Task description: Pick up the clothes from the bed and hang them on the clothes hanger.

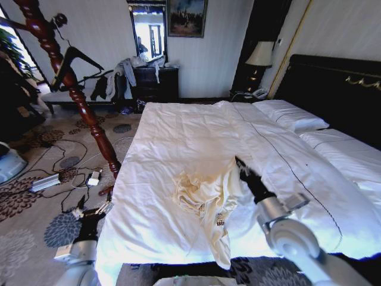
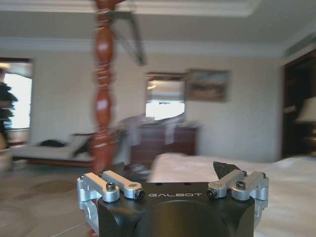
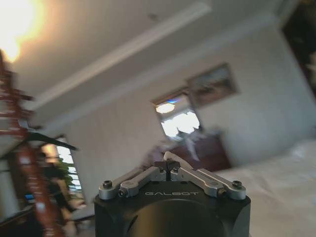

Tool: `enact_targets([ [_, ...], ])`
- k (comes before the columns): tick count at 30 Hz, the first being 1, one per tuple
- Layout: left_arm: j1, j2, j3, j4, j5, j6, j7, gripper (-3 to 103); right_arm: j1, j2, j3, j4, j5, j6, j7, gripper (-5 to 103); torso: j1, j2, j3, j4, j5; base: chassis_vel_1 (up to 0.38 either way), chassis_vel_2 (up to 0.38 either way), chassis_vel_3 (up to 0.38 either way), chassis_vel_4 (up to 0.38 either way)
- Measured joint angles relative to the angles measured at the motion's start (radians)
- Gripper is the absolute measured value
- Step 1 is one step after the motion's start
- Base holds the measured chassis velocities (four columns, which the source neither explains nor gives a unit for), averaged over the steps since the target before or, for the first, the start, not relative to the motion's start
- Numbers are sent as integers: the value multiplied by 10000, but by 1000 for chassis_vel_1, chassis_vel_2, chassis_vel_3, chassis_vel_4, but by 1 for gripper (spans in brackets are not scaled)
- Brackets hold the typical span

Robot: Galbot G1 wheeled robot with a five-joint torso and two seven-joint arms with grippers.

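The robot's right gripper [image 1: 240, 164] reaches out over the white bed [image 1: 178, 128], its black fingers at the upper edge of the cream-yellow clothes [image 1: 209, 199], which lie crumpled near the foot of the quilt with one end trailing over the bed's edge; in the right wrist view the fingers [image 3: 170, 163] are pressed together at their tips, and although it cannot be told for certain whether fabric is caught between them, the cloth in the head view rises in a fold toward the tips, which suggests a pinch. The left gripper [image 1: 90, 210] moves low beside the bed over the patterned carpet, its fingers [image 2: 223, 170] spread wide. The black clothes hanger [image 1: 72, 59] hangs from the reddish-brown wooden pole [image 1: 89, 113] off the bed's left side, well apart from the garment. Doing this lift well likely means rising straight and slowly so the thin fabric does not slip free, clearing the trailing end off the quilt before any swing toward the pole
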State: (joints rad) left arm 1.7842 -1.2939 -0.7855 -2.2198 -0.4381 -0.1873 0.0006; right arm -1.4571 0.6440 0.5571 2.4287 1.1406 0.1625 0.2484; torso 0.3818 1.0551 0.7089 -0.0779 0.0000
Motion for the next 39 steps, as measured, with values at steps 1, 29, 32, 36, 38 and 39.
enact_targets([
  [1, -220, 506, 194, -24, -317, 103, 314, 100, 229, -414, 108, 153, 367, 40, -169, 0, 0, 0, 1, 0, 0, 0, 0, 0, 0],
  [29, -4798, 2215, 6787, 1977, -244, 1124, 1943, 100, 999, -3301, 640, 61, 1816, 119, -1134, 0, 0, 0, 0, 1, 0, 0, 0, 0, 0],
  [32, -5334, 2259, 7362, 2375, -169, 1181, 1862, 100, 995, -3218, 587, 107, 1759, 69, -1113, 0, 0, 0, 0, 0, 0, 0, 0, 0, 0],
  [36, -6172, 2277, 7927, 2902, -209, 1219, 1699, 100, 1011, -3167, 560, 98, 1722, 54, -1109, 0, -1, 0, 0, 0, -2, 0, 0, 0, 0],
  [38, -6644, 2243, 8156, 3191, -266, 1239, 1636, 100, 1017, -3148, 552, 76, 1713, 51, -1107, 0, 0, 0, 0, -2, 0, 0, 0, 0, 0],
  [39, -6821, 2214, 8255, 3310, -296, 1242, 1619, 100, 1018, -3137, 550, 63, 1710, 50, -1104, 0, 0, 0, 0, -3, 0, 0, 0, 0, 0],
])
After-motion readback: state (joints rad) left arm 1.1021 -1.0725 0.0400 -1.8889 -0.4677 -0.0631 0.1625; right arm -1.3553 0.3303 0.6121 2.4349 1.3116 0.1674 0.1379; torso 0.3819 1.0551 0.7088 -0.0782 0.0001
